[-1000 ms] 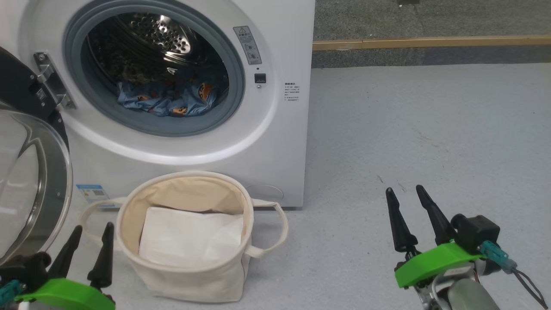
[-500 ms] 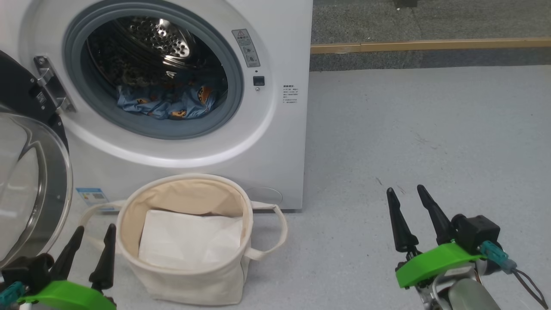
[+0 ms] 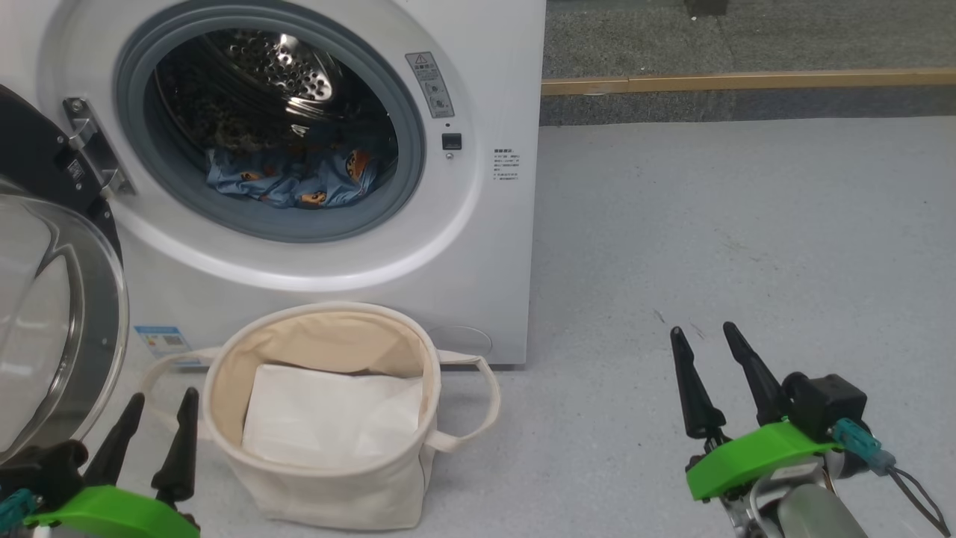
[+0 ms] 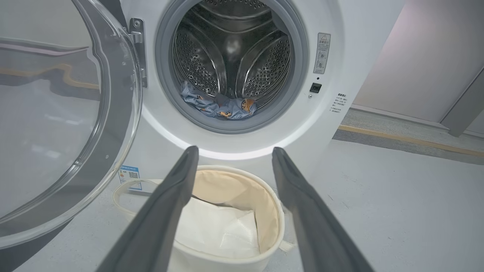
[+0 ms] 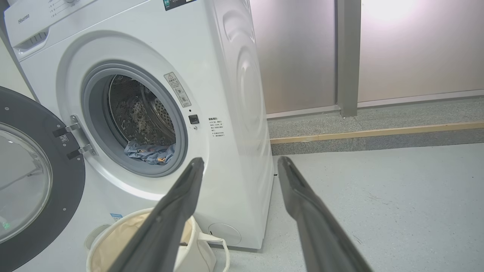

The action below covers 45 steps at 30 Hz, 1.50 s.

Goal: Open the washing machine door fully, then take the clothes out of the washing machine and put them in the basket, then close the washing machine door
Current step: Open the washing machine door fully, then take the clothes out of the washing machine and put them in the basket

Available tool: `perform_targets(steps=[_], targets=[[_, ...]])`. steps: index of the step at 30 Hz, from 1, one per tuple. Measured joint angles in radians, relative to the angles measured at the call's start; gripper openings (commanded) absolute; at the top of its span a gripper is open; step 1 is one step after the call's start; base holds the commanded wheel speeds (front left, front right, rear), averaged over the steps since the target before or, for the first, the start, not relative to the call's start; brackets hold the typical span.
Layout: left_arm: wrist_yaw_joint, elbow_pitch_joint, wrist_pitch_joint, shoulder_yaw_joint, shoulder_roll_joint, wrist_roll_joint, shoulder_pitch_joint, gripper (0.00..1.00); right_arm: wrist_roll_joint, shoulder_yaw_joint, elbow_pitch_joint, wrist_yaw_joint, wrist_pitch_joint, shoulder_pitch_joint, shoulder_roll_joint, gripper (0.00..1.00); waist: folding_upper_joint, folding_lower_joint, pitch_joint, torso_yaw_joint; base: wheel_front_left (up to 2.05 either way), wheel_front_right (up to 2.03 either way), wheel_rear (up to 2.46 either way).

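The washing machine door (image 3: 60, 321) is found swung open at the left of the washing machine (image 3: 485, 224). The clothes (image 3: 299, 183) are seen lying low in the drum (image 3: 284, 67), untouched. The basket (image 3: 328, 478) is set on the floor (image 3: 709, 224) just before the machine, with a white sheet (image 3: 328, 418) inside. The left gripper (image 3: 163, 396) is held just beside the basket, the right gripper (image 3: 702, 329) well apart from it; both are spread wide, nothing held.

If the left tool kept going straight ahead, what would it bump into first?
The left tool would probably hit the washing machine just under its opening, passing over the basket; depth is unclear.
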Motion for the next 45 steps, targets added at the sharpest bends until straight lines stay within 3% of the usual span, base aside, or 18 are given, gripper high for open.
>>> perform_targets(steps=[17, 30, 45], targets=[[0.0, -0.017, 0.016, -0.033, 0.021, -0.054, -0.008, 1.0, 0.0, -0.001, 0.005, 0.0, 0.0, 0.0, 0.002, 1.0, 0.0, 0.0, 0.01, 0.003, 0.32, -0.18, -0.15], [0.002, -0.021, 0.017, -0.04, 0.024, -0.074, -0.023, 1.0, -0.001, -0.012, 0.006, 0.0, 0.0, 0.018, 0.004, 1.0, 0.0, 0.0, 0.028, 0.01, 1.84, -1.79, -0.05], [0.045, 0.021, -0.032, -0.075, 0.009, -0.031, -0.06, 1.0, -0.007, -0.013, -0.002, 0.0, 0.0, 0.017, 0.007, 1.0, 0.0, 0.0, 0.042, 0.015, 1.04, -1.03, 0.0]])
